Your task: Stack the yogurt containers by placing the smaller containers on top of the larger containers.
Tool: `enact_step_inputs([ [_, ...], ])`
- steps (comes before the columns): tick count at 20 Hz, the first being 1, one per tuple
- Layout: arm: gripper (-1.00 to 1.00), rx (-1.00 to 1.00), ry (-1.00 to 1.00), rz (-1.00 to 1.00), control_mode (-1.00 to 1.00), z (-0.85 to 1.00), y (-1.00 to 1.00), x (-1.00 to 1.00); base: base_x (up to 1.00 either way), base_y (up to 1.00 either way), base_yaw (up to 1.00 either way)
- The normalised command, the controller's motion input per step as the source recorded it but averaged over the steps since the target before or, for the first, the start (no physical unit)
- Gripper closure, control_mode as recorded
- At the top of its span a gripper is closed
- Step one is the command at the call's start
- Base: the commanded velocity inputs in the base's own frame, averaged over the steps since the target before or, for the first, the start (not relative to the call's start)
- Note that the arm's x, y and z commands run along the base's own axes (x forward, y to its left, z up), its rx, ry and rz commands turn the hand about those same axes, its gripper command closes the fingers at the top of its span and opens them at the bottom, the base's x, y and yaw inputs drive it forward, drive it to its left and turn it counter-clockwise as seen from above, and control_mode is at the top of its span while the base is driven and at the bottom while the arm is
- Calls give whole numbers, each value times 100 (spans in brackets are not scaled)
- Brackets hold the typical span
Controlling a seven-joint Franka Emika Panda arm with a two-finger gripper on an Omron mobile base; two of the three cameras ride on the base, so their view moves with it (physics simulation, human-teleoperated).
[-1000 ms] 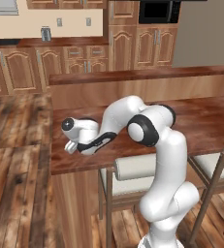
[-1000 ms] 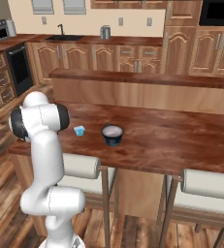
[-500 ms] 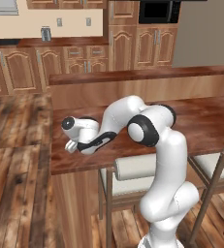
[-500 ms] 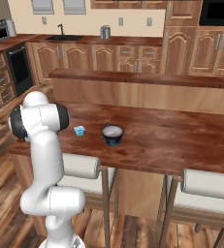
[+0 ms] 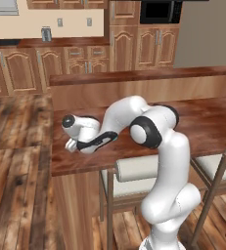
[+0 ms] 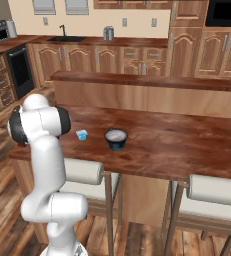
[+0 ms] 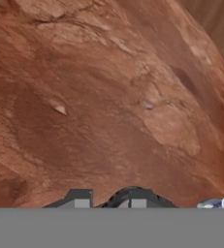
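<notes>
Simulated kitchen island with a red-brown wooden surface (image 6: pixel 177 137). The claw (image 5: pixel 71 145) hangs low over the near left part of that surface, at the end of the folded white arm; in the hand view its dark finger tips (image 7: pixel 130 197) rise just above the wood grain, with something dark rounded between them, so whether the claw is spread, pressed together or pinching an object cannot be told. In the right base view the wide dark-blue tub (image 6: pixel 116 139), with its pale grey-white top, stands upright on the surface, and the tiny pale-blue cup (image 6: pixel 81 134) stands near it on the arm's side, apart from it and unstacked. Judged across the two base views, both containers lie to the right of the claw along the surface, the pale-blue cup being the nearer; the coming move therefore appears to turn on a rightward reach. A pale-blue and white fragment (image 7: pixel 223 201) at the lower right edge of the hand view may be that cup. The narrower dark-blue cup cannot be identified. No label or writing is legible on any container.
</notes>
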Motion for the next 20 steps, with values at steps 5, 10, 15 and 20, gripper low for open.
enact_step_inputs([
  [5,100,0,0,0,-100,36,0,-3,0,0,0],
  [10,100,-1,0,0,-100,36,-7,-6,0,0,0],
  [15,100,-5,0,0,-100,28,-32,-16,0,0,0],
  [20,100,-5,0,0,-100,32,-38,-23,0,0,0],
])
